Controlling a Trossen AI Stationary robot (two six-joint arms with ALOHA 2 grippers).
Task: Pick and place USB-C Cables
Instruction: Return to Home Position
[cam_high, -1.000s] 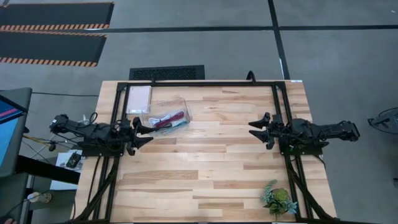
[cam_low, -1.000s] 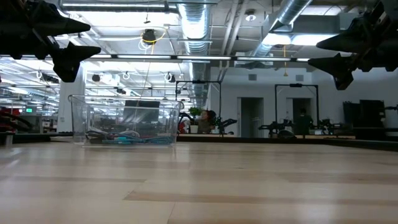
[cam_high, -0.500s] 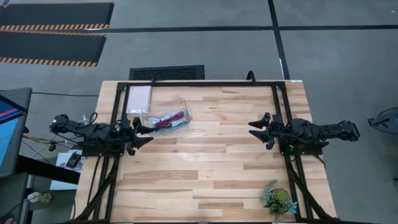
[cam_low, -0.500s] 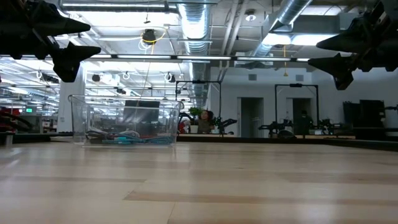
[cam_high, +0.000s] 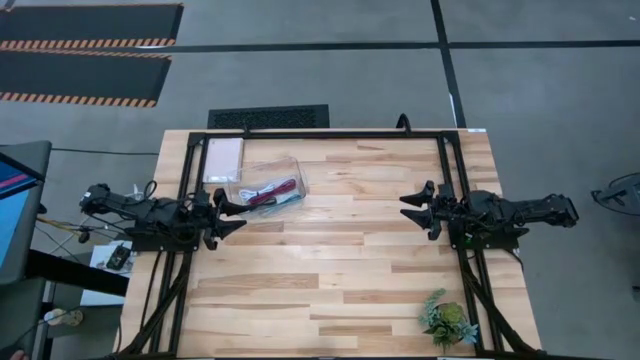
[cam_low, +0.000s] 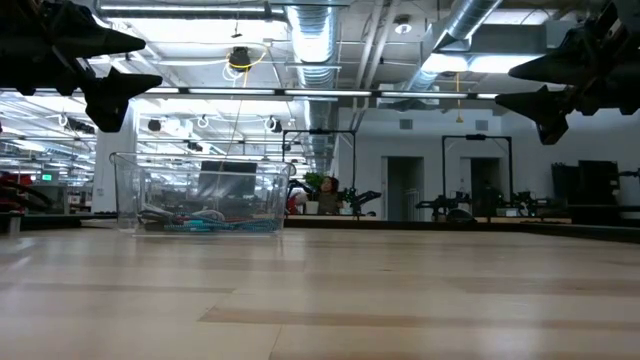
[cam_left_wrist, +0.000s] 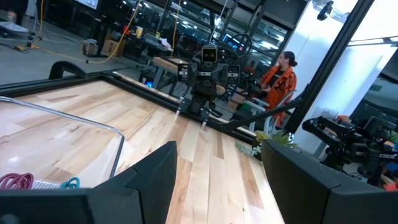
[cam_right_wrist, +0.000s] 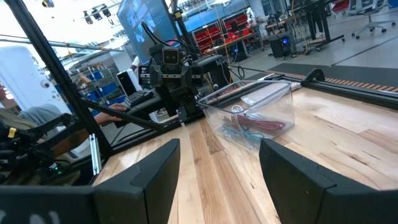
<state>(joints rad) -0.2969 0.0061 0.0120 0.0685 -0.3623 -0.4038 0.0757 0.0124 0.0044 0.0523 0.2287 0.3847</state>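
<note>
i am watching both arms hanging above the wooden table (cam_high: 330, 265), each on its own side and facing the other across the middle. the left gripper (cam_high: 241, 217) is hovering off the board just beside the transparent bin (cam_high: 292, 163), its two fingers standing wide apart and gripping nothing. the right gripper (cam_high: 404, 207) is hovering well apart from the bin, toward the table's right side, its fingers likewise spread wide and empty. the usb-c cables (cam_high: 272, 192) are lying tangled together on the floor of the bin, which is sitting upright in the upper left part of the table as the high view shows it. the maroon-red cable (cam_right_wrist: 266, 125) is showing plainly through the clear wall, and the teal cable (cam_low: 205, 221) is resting low beside it. the other colours i am not managing to pick apart in the tangle. a pale flat card (cam_high: 223, 158) is lying just beside the bin, toward the table's edge. a small green potted plant (cam_high: 447, 320) is standing near the opposite corner on the right arm's side, well apart from the bin and from both grippers. in the room beyond the table, a person in an orange top (cam_left_wrist: 281, 74) is showing in the left wrist view.
</note>
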